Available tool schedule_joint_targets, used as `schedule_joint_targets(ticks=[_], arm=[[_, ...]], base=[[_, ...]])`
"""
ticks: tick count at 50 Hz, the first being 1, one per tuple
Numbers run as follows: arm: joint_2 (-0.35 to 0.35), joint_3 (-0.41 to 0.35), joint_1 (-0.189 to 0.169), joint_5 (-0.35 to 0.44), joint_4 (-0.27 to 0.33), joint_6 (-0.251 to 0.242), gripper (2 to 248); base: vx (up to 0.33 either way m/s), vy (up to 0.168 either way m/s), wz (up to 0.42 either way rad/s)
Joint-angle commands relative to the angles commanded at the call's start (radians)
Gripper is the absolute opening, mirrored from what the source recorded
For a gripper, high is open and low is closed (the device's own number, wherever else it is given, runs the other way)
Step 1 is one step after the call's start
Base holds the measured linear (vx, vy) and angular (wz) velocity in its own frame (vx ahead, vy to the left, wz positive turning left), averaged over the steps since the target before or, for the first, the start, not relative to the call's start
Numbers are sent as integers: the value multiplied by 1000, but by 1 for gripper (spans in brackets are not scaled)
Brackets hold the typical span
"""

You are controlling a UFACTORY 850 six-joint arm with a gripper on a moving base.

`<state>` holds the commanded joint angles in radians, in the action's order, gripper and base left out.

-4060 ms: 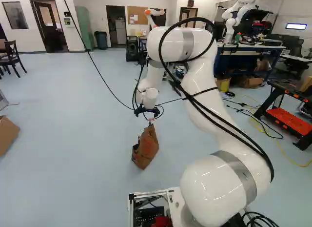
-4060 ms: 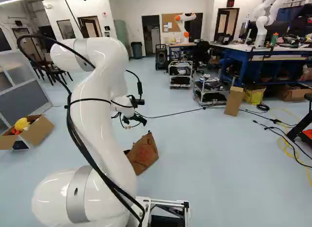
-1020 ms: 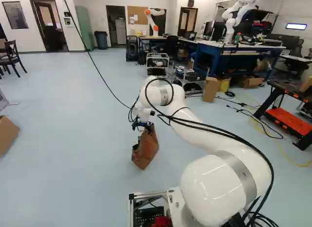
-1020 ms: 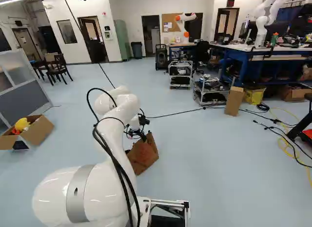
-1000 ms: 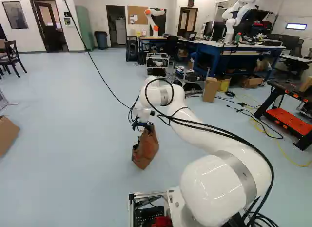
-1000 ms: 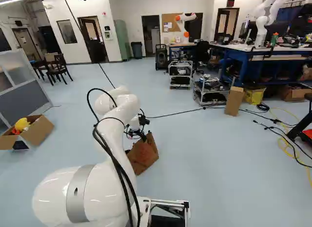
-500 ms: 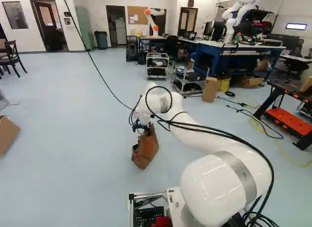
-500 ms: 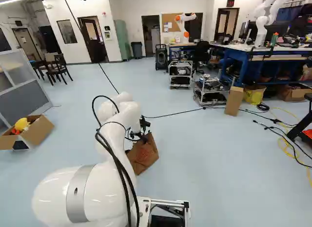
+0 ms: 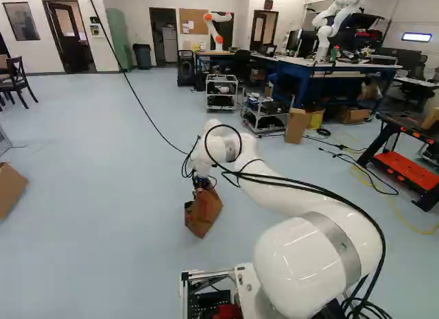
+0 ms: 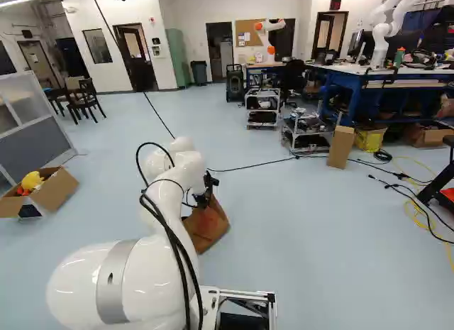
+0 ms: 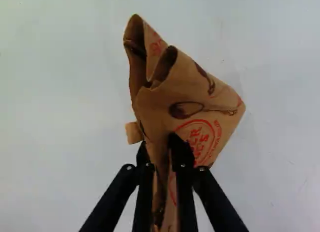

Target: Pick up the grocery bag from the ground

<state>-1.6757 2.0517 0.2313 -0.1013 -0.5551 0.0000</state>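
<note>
In the left base view my gripper [image 9: 201,183] is at the top of the brown paper grocery bag [image 9: 204,214], which leans on the floor. The right base view has the gripper [image 10: 203,199] over the same bag [image 10: 207,229]. Seen from the wrist, the gripper [image 11: 159,147] is shut on the bag [image 11: 192,100], its two black fingers pressing the paper together from both sides. Folded, crumpled paper with red print spreads out ahead of the fingertips. The orange pads are hidden.
An open cardboard box [image 10: 55,190] with toys stands at the left of the right base view. Wheeled carts [image 9: 265,114], a blue workbench [image 9: 312,79] with another robot [image 9: 326,31], and a black-and-orange stand [image 9: 405,169] are farther off. Cables cross the floor.
Since the earliest frames the arm has reached down to the bag. Over the last second the gripper has shut on its top, and the bag's upper part has been squeezed and shifted slightly. The base has stayed put.
</note>
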Motion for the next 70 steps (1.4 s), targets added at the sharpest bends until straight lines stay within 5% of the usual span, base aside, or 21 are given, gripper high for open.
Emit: schedule_joint_targets(ticks=[3,4,10,70], arm=[[0,0,0,0,0,0,60],[0,0,0,0,0,0,26],[0,0,0,0,0,0,22],[214,-217,-19,0,0,0,22]], base=[[0,0,0],[0,0,0],[0,0,0],[0,0,0]])
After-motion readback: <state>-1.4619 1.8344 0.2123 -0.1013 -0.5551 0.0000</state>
